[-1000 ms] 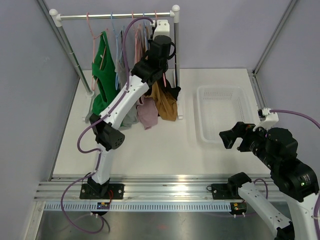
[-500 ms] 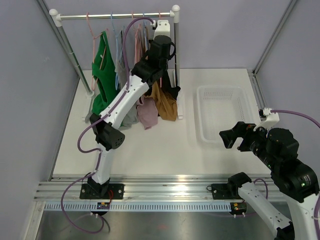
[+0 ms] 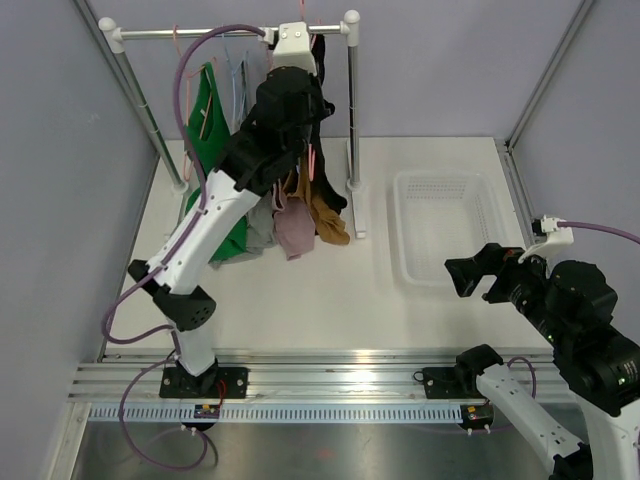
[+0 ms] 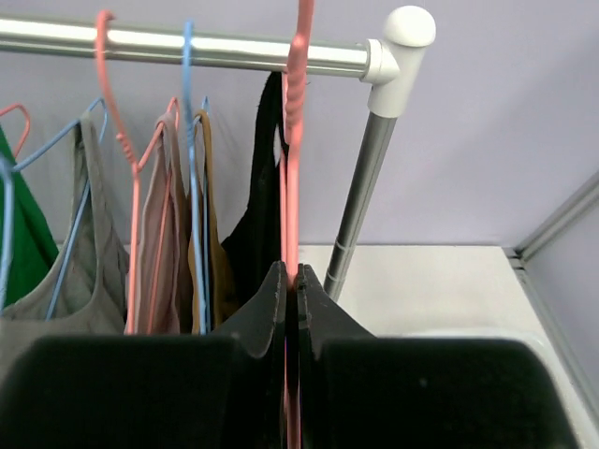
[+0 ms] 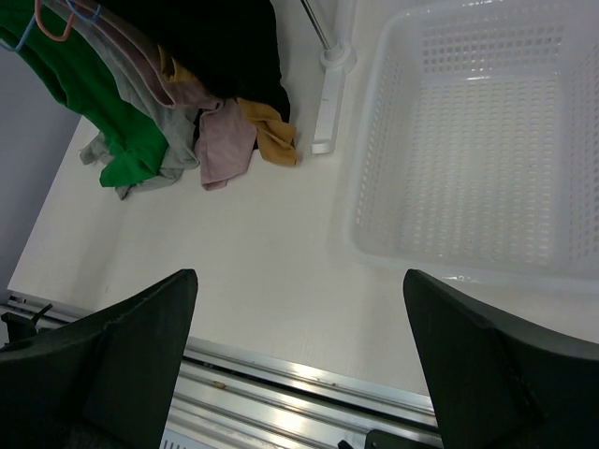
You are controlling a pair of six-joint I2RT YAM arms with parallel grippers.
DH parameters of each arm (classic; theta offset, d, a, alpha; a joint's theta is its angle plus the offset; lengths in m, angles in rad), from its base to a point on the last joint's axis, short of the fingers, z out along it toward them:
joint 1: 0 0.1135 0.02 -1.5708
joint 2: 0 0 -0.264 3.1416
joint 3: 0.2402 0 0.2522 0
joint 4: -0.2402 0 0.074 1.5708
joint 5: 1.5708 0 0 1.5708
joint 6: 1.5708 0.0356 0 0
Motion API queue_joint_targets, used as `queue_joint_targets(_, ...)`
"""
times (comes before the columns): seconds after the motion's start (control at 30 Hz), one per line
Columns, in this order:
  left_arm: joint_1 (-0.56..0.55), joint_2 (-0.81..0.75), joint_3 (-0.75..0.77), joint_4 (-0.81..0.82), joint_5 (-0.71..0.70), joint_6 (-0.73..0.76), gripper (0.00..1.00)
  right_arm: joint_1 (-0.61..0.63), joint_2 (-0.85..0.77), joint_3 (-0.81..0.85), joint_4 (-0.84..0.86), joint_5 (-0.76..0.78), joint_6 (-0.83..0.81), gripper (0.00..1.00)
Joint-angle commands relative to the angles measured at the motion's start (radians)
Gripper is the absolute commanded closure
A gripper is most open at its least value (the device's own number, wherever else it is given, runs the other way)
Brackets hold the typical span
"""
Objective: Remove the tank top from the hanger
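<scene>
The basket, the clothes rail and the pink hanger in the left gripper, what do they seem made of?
Basket: likely white semi-translucent plastic; moulded walls full of small holes.
Clothes rail: probably polished metal tube; bright highlight runs along it.
Pink hanger: thin rod, plastic or coated wire; even matte colour, cannot tell which.

Black tank top (image 4: 253,234) on upright pink hanger (image 4: 292,140), near rail's (image 4: 215,49) right end.
</scene>
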Motion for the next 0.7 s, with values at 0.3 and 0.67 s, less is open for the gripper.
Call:
queue_joint_targets(0.3, -0.116, -0.452, -0.411, 0.025, 0.272, -0.181, 1.00, 0.006, 0.082, 0.130, 0.016, 0.060, -0.075, 0.00)
queue_joint_targets(0.67, -0.122, -0.800, -0.581, -0.045, 0.714, -0.233, 1.00, 0.006, 0.136, 0.094, 0.240, -0.302, -0.040, 0.01)
